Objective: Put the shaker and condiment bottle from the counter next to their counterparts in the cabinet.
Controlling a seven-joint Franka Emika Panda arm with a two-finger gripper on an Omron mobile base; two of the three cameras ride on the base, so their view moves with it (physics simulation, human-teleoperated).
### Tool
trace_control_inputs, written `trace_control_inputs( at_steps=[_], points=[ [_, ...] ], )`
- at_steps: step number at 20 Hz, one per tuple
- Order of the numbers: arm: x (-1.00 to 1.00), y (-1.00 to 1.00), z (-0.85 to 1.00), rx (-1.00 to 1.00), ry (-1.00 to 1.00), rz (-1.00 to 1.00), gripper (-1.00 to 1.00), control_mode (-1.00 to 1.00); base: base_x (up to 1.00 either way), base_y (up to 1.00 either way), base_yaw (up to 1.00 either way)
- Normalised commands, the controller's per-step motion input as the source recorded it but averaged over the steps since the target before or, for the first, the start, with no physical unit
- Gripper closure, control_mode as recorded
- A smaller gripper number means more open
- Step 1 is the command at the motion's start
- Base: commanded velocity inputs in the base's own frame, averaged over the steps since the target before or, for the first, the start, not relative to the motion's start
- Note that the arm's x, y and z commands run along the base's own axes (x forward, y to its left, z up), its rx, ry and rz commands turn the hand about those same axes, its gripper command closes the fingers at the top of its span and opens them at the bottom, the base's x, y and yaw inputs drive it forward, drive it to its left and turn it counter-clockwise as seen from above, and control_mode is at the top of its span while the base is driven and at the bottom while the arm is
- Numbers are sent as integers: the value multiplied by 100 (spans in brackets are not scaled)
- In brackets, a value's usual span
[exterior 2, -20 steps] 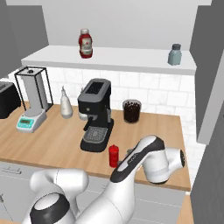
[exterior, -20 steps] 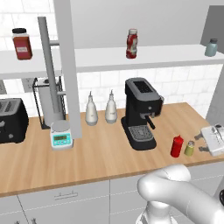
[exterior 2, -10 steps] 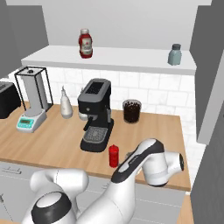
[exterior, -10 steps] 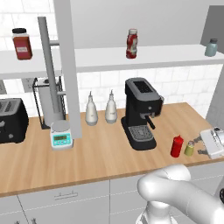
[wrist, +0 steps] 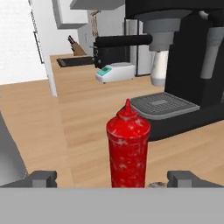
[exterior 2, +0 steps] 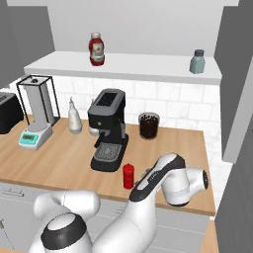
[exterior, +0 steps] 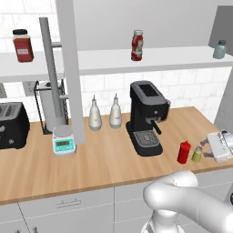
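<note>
The jaws stand wide apart, level with the small yellow-green shaker (exterior: 197, 154) on the light-brown wooden table (exterior: 104, 154), the all-red cone-nozzled squeeze bottle (wrist: 127, 146) just beyond. Best advance straight, centring the shaker before closing.

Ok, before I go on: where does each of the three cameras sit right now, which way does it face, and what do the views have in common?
Left base view: behind the arm to its left, facing the counter and cabinet; the white arm rises at lower right, gripper beside the shaker.
Right base view: behind to the right, same scene; the arm rises from lower left.
Hand view: low over the counter, looking along the fingertips at the condiment bottle.
Shared: all three show that bottle and the coffee machine.
</note>
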Motion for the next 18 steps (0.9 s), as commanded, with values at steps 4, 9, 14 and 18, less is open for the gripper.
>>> trace_control_inputs(
  at_steps=[4, 9, 14, 18],
  points=[
    [44, 0, 0, 0, 0, 1, -100, -100, 0, 0, 0],
    [13, -7, -8, 0, 0, 0, -100, -100, 0, 0, 0],
    [1, -18, -16, 0, 0, 1, -100, -100, 0, 0, 0],
    [0, 0, -8, 0, 0, 0, -100, -100, 0, 0, 0]
  ],
)
